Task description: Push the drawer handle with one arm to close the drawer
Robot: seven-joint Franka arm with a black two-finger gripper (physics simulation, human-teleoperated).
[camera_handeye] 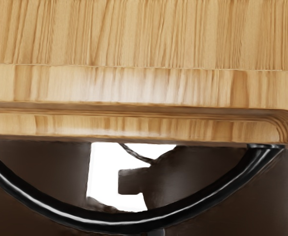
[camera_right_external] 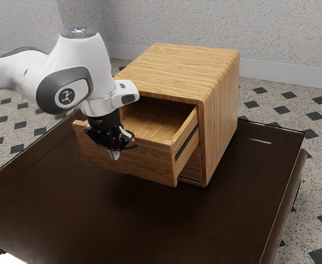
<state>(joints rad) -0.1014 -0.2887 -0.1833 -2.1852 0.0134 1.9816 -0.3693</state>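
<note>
Arm [camera_right_external: 18,71] came in from the exterior view's left, above the gripper [camera_right_external: 115,152]. White patch [camera_right_external: 7,259] on the exterior view's lower left, well apart from the gripper, cut off by the edge; unclear what it was. Gripper pointed down at the drawer's front; how wide or narrow it stood, couldn't tell. Touching or just beside the wood, couldn't tell either.

Handle [camera_handeye: 109,225], dark and curved, was right by the gripper, bowing out from the drawer front; a bit of it poked out toward the exterior view's right of the gripper, the rest mostly hidden behind it. In the wrist view one end ran out of frame. Past its bow, a white shape [camera_handeye: 103,172] with dark outlines across it; couldn't make out what.

Drawer [camera_right_external: 133,162] was pulled out, its front just behind the gripper, dark rail [camera_right_external: 186,144] along the side to the exterior view's right. Deep end of the drawer hidden under the cabinet top.

Cabinet [camera_right_external: 221,115] stood beyond the gripper, toward the exterior view's right, lower front mostly blocked by the drawer. Brown table [camera_right_external: 227,220] lay under it all, near corner cut off. Checkered floor [camera_right_external: 315,165] and pale wall [camera_right_external: 194,25] well behind the gripper.
</note>
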